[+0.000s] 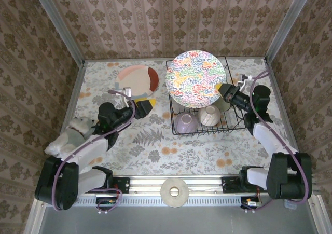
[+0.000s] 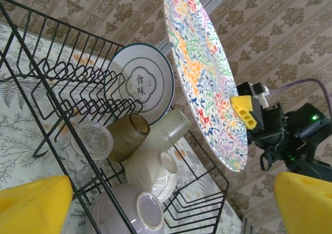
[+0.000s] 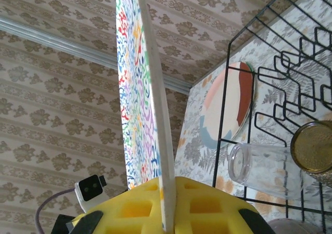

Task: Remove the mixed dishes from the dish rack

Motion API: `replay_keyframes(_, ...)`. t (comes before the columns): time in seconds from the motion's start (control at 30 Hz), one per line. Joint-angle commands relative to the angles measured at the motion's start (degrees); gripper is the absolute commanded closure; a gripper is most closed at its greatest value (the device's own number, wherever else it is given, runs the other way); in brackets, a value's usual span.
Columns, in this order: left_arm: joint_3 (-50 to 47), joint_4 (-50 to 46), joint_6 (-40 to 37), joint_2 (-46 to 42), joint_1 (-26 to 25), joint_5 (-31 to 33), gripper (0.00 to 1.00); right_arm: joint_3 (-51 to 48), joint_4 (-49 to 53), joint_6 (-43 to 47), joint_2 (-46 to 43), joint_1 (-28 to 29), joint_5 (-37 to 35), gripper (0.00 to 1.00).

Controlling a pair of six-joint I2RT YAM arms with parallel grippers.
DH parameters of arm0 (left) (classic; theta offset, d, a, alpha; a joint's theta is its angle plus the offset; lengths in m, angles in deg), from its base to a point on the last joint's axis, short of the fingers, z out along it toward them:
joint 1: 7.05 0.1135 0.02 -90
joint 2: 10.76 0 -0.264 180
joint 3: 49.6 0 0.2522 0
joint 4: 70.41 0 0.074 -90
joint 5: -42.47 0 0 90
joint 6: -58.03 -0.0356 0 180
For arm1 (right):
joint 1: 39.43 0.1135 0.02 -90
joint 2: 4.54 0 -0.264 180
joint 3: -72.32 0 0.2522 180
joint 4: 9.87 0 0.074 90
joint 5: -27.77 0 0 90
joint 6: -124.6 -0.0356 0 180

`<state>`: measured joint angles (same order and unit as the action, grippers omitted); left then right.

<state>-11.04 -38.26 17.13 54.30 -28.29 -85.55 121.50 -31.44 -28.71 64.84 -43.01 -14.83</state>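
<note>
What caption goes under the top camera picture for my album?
Right gripper holds a colourful plate over the dish rack.

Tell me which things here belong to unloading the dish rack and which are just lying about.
Part of the job: dish rack, multicoloured plate, pink-and-red plate already on the table, blue-rimmed white plate, lilac bowl, cream bowl, amber cup, pale green tumbler, clear glass.

Just lying about: white plush dog, pale ring-shaped disc.
</note>
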Motion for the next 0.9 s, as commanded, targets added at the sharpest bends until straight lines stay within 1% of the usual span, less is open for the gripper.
replay_keyframes(0.0,2.23,1.98,2.52,0.96,0.83,-2.93,0.00,0.00,-10.44,-2.95,-0.41,2.29,2.44,1.00)
replay_keyframes(0.2,3.08,3.44,4.41,2.19,1.72,-4.24,0.01,-1.01,-11.07,-1.55,1.61,7.05,1.70,1.00)
replay_keyframes(0.3,3.59,3.62,4.77,2.66,1.74,-4.67,0.02,-2.23,-12.46,-1.62,3.23,7.68,1.56,1.00)
replay_keyframes(0.43,3.60,6.44,5.57,3.32,1.77,-5.70,0.03,-2.90,-14.35,-1.90,5.48,8.13,1.82,1.00)
replay_keyframes(0.53,4.03,6.52,5.30,4.05,1.73,-5.89,0.05,-2.77,-15.56,-2.05,6.61,9.14,2.26,1.00)
replay_keyframes(0.7,4.84,9.26,6.21,6.93,1.79,-6.69,0.10,-1.72,-13.58,-1.26,7.97,9.90,2.85,1.00)
replay_keyframes(0.77,5.60,9.75,6.90,8.70,1.78,-7.10,0.13,-1.29,-13.65,-1.55,8.87,10.20,3.22,1.00)
replay_keyframes(0.87,6.11,13.33,9.14,11.79,1.73,-7.81,0.19,-0.83,-13.71,-1.65,9.98,10.67,3.51,1.00)
